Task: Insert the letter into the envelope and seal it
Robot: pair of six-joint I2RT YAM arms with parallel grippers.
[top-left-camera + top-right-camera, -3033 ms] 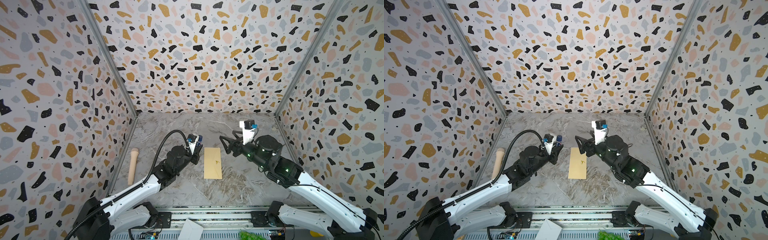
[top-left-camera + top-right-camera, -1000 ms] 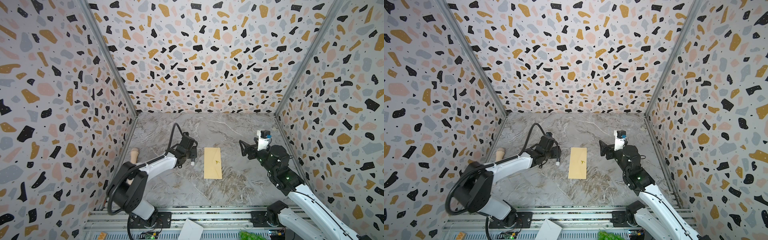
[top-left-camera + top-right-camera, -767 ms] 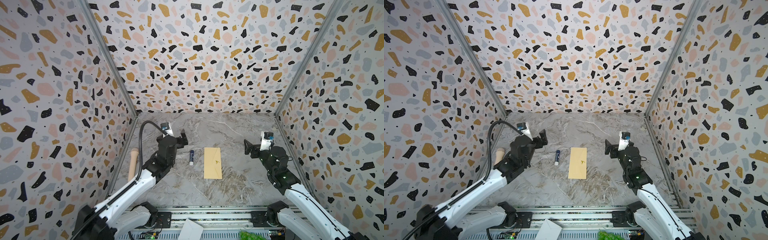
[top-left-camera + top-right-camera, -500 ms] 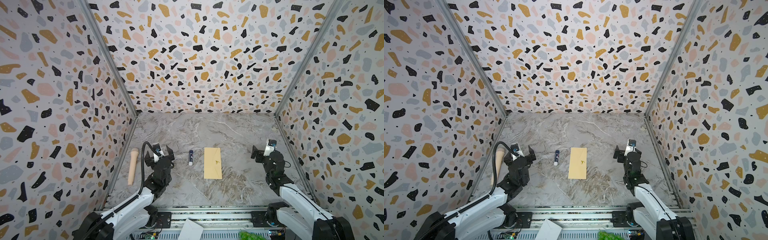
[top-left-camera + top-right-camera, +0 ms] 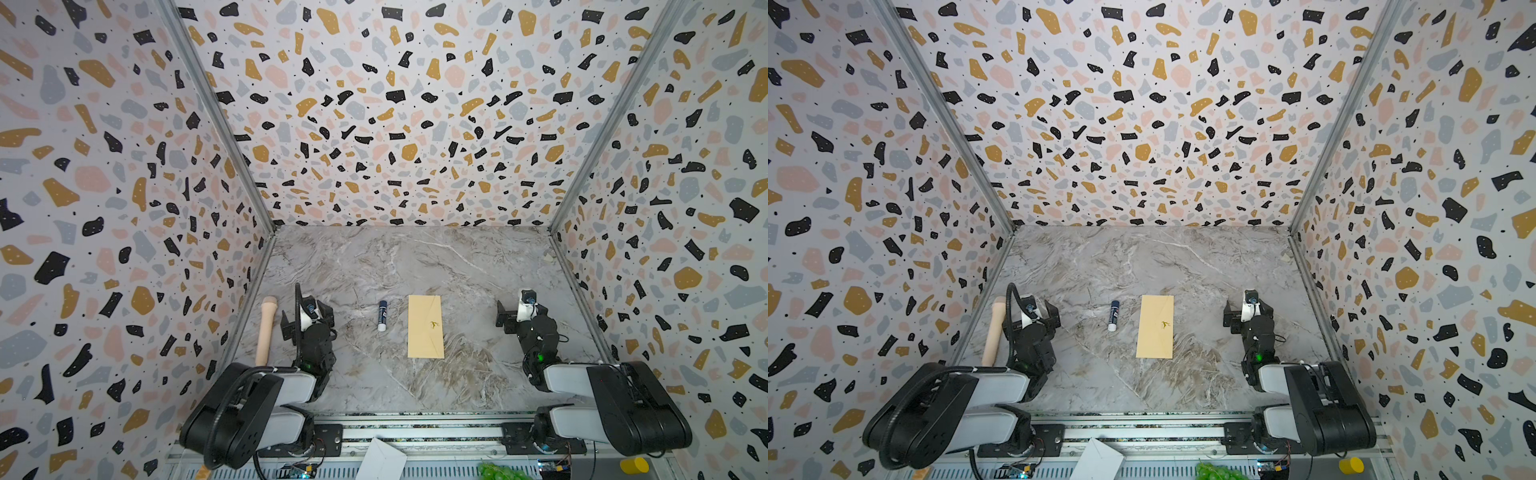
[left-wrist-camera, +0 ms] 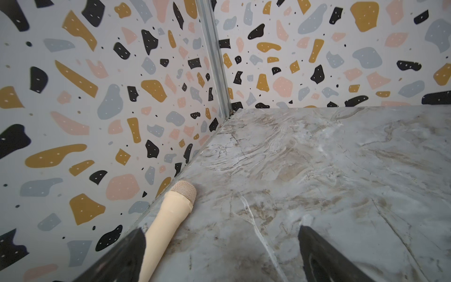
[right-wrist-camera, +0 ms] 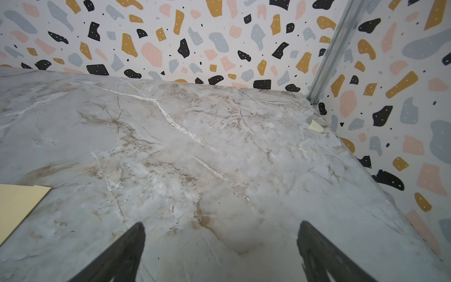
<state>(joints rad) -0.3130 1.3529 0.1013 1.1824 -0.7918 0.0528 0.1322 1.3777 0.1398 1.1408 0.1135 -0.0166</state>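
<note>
Both arms have pulled back from the middle since a few seconds ago and now sit folded at my end of the table, and the glue stick the left one was carrying is down on the marble.

Nearest me, on the front rail, a white folded paper point(image 5: 380, 459) lies between the two arm bases. Just beyond, the left gripper point(image 5: 307, 322) is low by the left wall. Its wrist view shows the fingers point(image 6: 317, 254) spread wide with nothing between them. A beige microphone point(image 6: 170, 219) lies along the wall, right beside one finger. Across from it the right gripper point(image 5: 521, 318) is the same story: jaws wide apart over bare table point(image 7: 219, 151), gripping nothing.

Between the two grippers, the glue stick point(image 5: 382, 316) lies on its side, white cap towards me, just left of the envelope point(image 5: 425, 326). That envelope lies flat mid-table in both top views, long side running away from me, flap down with a small yellow mark near its centre. One corner of it shows in the right wrist view point(image 7: 19, 207). Neither gripper touches it. Whether the letter is inside, I cannot tell.

Further back, a small pale scrap point(image 7: 316, 127) sits against the right wall near the far corner.
</note>
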